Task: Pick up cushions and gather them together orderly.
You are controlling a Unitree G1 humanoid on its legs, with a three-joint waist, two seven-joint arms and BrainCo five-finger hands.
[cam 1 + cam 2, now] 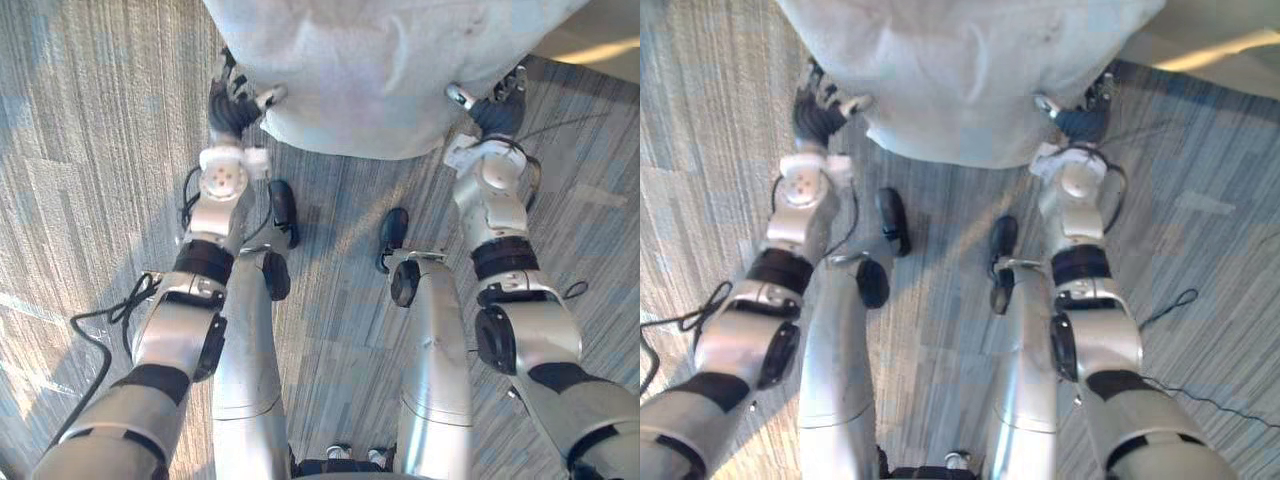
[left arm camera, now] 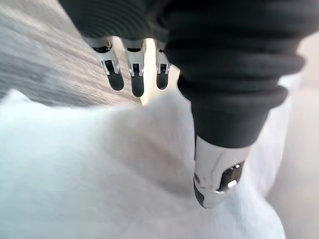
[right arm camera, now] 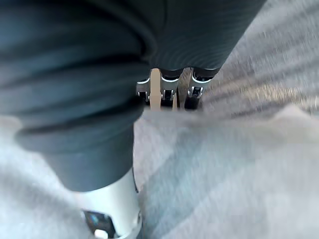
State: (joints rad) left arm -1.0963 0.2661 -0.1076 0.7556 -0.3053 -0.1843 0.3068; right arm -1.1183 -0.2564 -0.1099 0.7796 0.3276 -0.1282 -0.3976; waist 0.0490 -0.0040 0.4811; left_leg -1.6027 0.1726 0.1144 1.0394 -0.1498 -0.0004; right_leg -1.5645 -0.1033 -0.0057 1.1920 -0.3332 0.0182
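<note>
Large pale-grey cushion (image 1: 380, 70): plump, soft, faintly creased.

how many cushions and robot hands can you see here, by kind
white cushion: 1
robot hands: 2, the left hand and the right hand, one at each side of the cushion
total: 3

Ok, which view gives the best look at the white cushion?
The left eye view: it shows the white cushion widest, its lower edge above the carpet, with the left robot hand and right robot hand at its sides. The right eye view shows much the same. Each wrist view shows a close patch of fabric.
</note>
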